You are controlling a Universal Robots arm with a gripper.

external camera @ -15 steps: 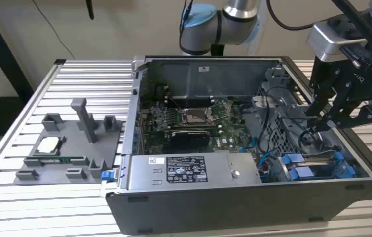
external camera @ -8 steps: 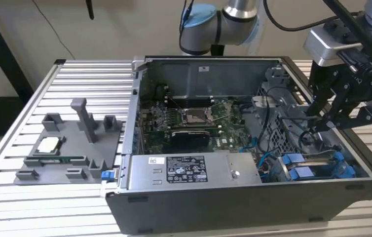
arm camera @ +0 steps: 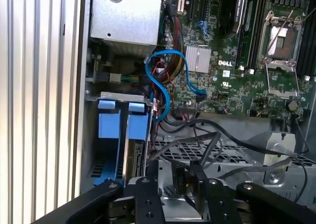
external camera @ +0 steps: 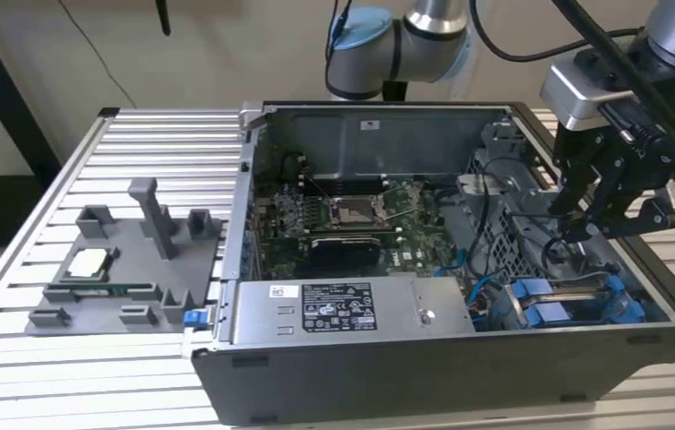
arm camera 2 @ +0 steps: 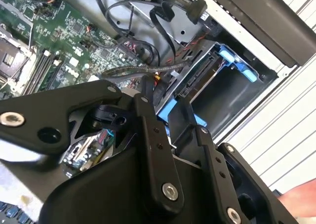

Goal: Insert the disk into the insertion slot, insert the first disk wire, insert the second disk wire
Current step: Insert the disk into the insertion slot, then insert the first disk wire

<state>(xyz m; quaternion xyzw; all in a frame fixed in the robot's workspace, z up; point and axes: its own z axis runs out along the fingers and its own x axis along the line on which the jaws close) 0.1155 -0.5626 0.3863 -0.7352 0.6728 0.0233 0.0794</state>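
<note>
The flat silver-grey disk in its bright blue plastic frame (arm camera: 138, 127) looks like it already sits in the grey-blue metal insertion slot (arm camera: 116, 96), in a corner of the big dark grey computer case (external camera: 433, 381). So I think the wire part of the job is in hand.

The black gripper (external camera: 588, 228) hangs over that corner, near a tangle of thin black wires (arm camera: 222, 137). It is partly open, and I cannot tell if it is closing. Catching one wire calls for careful aim, because they lie close together and cross.

The exterior view gives the whole case on the ribbed silver counter (external camera: 134, 152). The first wrist view gives the other blue frame (arm camera: 108, 126) right beside the disk. The second wrist view looks into that frame, which seems hollow.
</note>
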